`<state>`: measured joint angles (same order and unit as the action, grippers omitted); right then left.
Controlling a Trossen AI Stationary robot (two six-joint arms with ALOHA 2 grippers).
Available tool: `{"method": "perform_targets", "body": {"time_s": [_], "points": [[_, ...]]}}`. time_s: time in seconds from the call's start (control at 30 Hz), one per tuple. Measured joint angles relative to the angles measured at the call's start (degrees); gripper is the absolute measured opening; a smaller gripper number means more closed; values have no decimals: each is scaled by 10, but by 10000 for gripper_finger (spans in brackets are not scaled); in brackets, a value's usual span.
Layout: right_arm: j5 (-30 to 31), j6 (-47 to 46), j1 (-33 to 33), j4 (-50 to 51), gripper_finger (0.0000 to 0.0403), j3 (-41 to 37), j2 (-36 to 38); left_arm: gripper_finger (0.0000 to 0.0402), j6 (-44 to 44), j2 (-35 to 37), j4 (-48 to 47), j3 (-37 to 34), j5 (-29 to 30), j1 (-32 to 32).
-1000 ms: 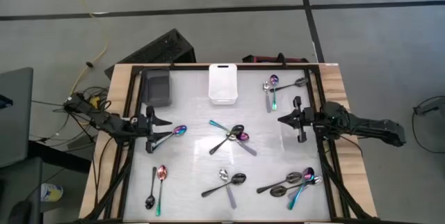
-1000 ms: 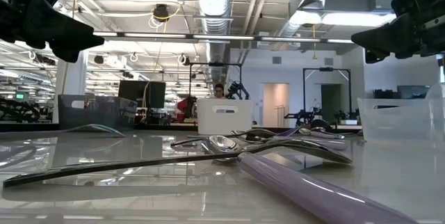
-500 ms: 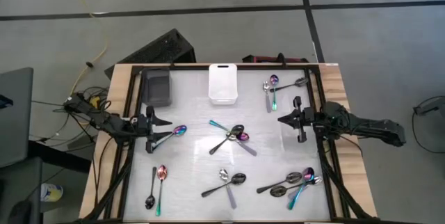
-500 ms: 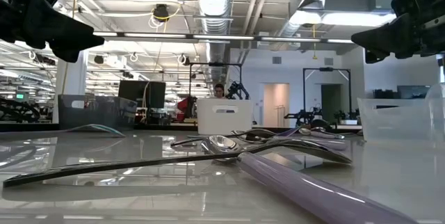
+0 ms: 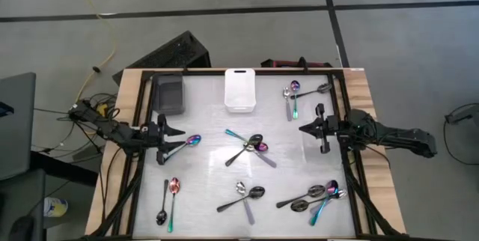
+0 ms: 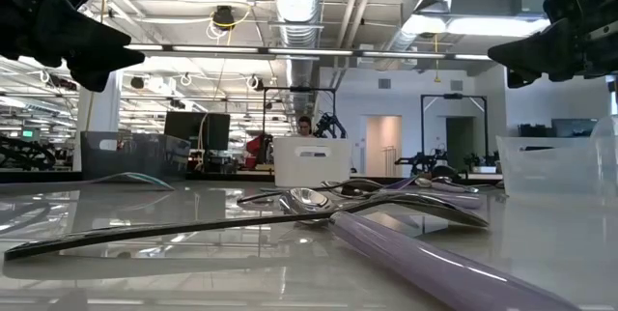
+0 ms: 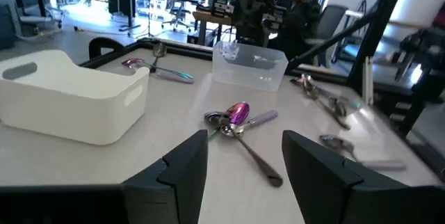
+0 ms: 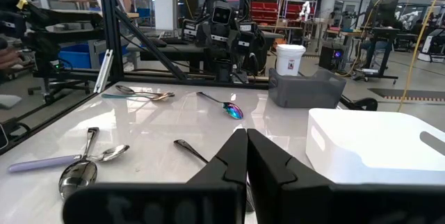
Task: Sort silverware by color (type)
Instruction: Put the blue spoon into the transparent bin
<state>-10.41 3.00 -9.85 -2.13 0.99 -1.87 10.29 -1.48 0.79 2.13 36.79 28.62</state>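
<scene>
Spoons in silver, black and rainbow finishes lie flat on the white table in small clusters: centre, near left, near middle, near right, far right. One rainbow spoon lies just below my left gripper. That gripper hovers open above the table's left side; in its wrist view the centre cluster shows between the fingers. My right gripper hovers shut over the right side, its joined tips pointing toward the table's left. Both grippers hang high in the low view, left and right.
A dark bin and a white bin stand at the far edge. A clear bin stands on the right side near my right arm. A black frame rims the table. People sit in the room beyond.
</scene>
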Motion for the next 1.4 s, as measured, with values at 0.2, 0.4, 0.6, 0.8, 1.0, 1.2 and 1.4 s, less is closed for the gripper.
{"method": "perform_targets", "body": {"time_s": [0.2, 0.4, 0.6, 0.8, 1.0, 1.2, 1.4], "points": [[0, 0, 0, 0, 31, 0, 0, 171, 40, 0, 12, 0, 75, 0], [0, 10, 0, -10, 31, -1, 0, 171, 106, 0, 16, 0, 173, 0], [110, -68, -2, -87, 28, 1, -2, 171, 100, 0, 42, 0, 190, 0], [237, -129, -50, -35, 19, 47, -86, 171, 59, -11, 84, -3, 170, -49], [257, -179, -131, -9, 49, 150, -256, 171, 37, -57, 127, -5, 68, -155], [259, -196, -210, 132, 93, 286, -440, 171, 66, -92, 125, -5, -13, -227], [273, -251, -286, 257, 164, 395, -593, 171, 69, -98, 125, -5, -25, -247]]}}
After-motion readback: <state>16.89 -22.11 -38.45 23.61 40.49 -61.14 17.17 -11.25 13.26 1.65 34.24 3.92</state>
